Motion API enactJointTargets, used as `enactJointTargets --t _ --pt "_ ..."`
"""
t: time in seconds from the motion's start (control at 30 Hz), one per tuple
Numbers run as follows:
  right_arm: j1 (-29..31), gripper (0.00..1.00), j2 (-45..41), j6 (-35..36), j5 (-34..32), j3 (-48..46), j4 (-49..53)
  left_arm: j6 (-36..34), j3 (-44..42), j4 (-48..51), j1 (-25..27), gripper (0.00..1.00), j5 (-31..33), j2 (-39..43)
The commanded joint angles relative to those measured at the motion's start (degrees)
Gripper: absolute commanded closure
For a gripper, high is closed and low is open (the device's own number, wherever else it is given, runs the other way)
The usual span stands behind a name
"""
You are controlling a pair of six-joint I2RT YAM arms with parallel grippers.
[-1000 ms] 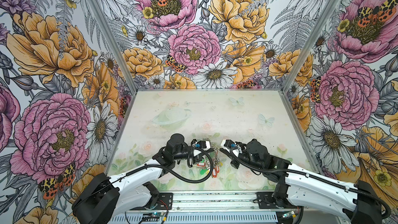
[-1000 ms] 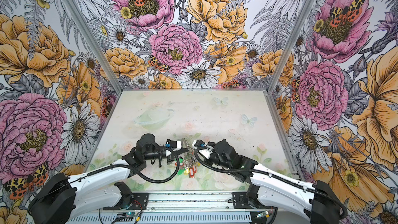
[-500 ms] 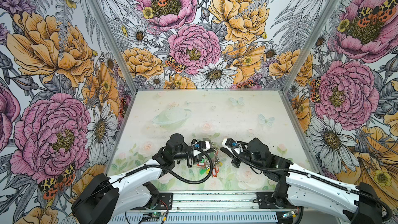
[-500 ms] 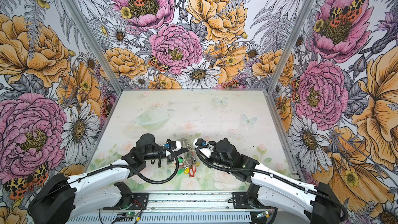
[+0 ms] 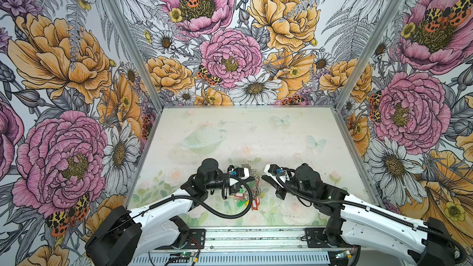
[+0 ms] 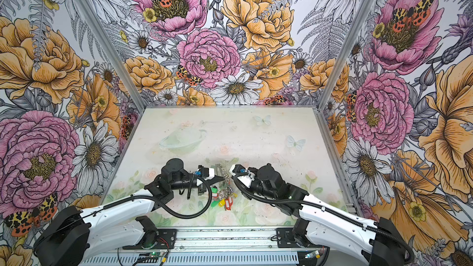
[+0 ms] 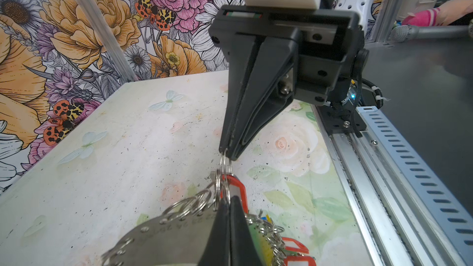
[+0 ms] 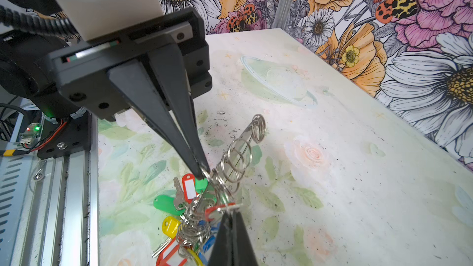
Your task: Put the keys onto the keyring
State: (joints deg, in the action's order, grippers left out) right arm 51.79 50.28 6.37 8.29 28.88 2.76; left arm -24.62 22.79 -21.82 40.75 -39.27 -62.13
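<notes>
Black fingers of the right pincer [image 7: 226,150] are pressed together on a small silver split ring [image 7: 223,165], and the red oblong plastic key tag [image 7: 236,188] hangs from it just beside the tips; its key is hidden. The left pincer [image 8: 203,174] is clamped on the rim of the flat grey metal keyring plate [image 7: 163,236], tilted over the pale floral table [image 7: 128,136]. Threading seems underway; next, the ring must be worked through a rim hole.

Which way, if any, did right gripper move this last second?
No: the right gripper holds its place over the printed leaves, shut on a split ring.
</notes>
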Motion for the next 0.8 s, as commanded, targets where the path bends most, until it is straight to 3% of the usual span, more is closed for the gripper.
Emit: enactJointTargets --t 0.0,0.27,0.57,0.77 --pt "-0.9 1.0 1.1 -1.2 -1.4 1.3 -1.0 -0.2 -0.2 -1.4 0.1 1.0 -3.1 0.7" --pt "-0.9 1.0 2.1 -1.5 -4.3 1.2 -1.1 0.2 -0.6 -2.4 0.1 1.0 -0.1 1.4" --pt "-0.6 1.0 4.8 1.4 -4.2 3.7 -0.2 0.8 0.1 -1.9 0.1 1.0 -2.6 0.1" --pt "-1.1 1.0 3.8 -1.7 -2.1 3.1 -2.4 0.6 0.0 -1.7 0.1 1.0 -2.0 0.5"
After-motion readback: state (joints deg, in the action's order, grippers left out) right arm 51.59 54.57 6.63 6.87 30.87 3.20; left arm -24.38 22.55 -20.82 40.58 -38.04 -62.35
